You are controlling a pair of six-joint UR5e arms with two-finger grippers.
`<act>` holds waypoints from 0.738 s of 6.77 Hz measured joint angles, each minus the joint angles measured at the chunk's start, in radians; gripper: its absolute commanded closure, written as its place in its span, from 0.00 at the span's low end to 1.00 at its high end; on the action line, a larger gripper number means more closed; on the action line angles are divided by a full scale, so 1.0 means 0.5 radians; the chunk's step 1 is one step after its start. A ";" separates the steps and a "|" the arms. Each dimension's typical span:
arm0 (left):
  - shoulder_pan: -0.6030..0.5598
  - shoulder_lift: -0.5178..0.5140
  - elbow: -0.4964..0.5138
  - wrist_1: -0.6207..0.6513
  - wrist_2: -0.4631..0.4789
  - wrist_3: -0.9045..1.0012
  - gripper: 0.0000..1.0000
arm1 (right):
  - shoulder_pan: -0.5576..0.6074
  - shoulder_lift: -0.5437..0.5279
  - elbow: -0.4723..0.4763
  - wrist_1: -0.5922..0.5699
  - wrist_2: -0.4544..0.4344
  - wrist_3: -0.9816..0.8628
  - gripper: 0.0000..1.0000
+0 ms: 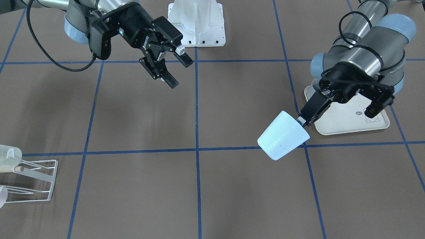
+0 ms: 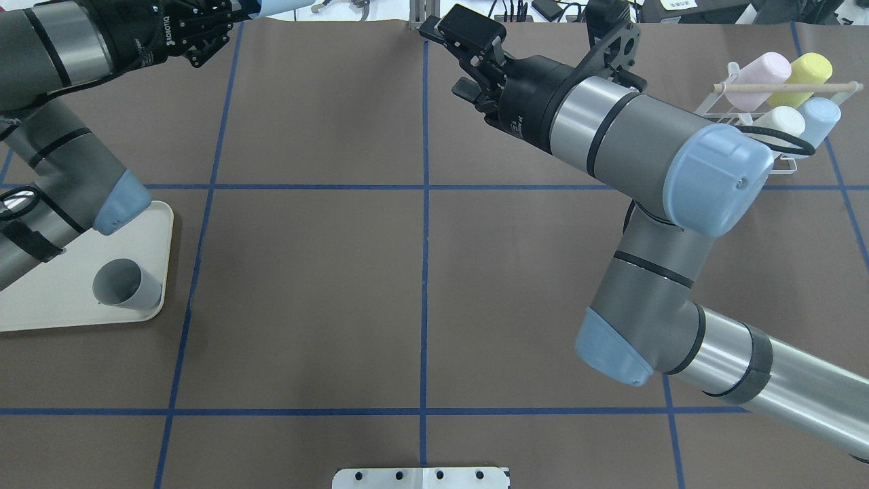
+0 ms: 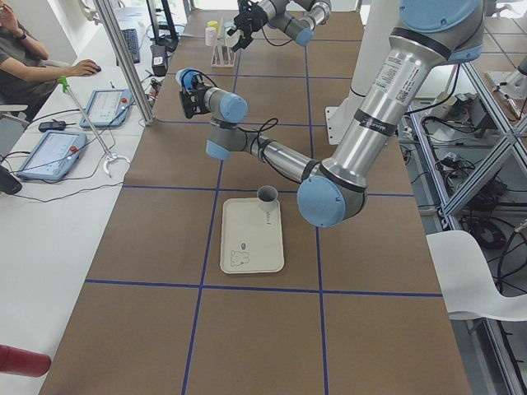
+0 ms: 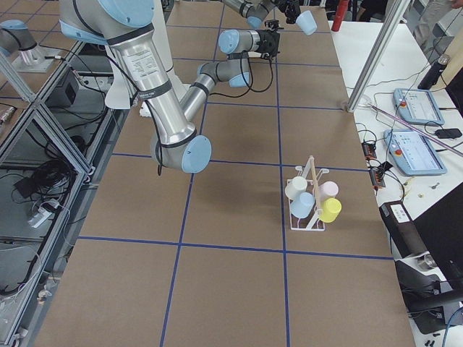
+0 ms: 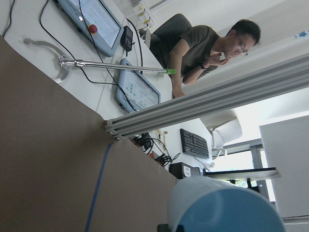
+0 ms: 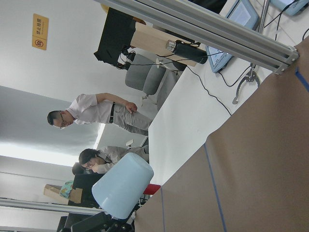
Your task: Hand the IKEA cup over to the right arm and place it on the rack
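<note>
Pale-blue cup [image 1: 283, 136] clamped at rim by left gripper [image 1: 301, 121]; right gripper [image 1: 181, 73] gapes wide.

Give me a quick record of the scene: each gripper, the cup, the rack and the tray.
left gripper: jaws shut on the cup, at its wide end
right gripper: jaws open, empty, apart from the cup
cup: light blue, tilted, held in the air
rack: holds pink cup, yellow cup, white cup, blue cup
tray: one grey cup on it

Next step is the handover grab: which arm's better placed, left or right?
Right. The right gripper is open and empty, facing the cup, which the left gripper holds; the rack sits on the right side.
</note>
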 measured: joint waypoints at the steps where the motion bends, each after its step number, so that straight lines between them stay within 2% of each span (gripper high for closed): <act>1: 0.070 -0.039 0.087 -0.217 0.100 -0.166 1.00 | -0.019 0.005 -0.006 0.073 -0.026 0.053 0.00; 4: 0.364 -0.203 0.162 -0.547 0.526 -0.675 1.00 | -0.061 0.015 -0.014 0.171 -0.108 0.141 0.00; 5: 0.424 -0.228 0.163 -0.599 0.602 -0.749 1.00 | -0.073 0.027 -0.022 0.175 -0.128 0.151 0.00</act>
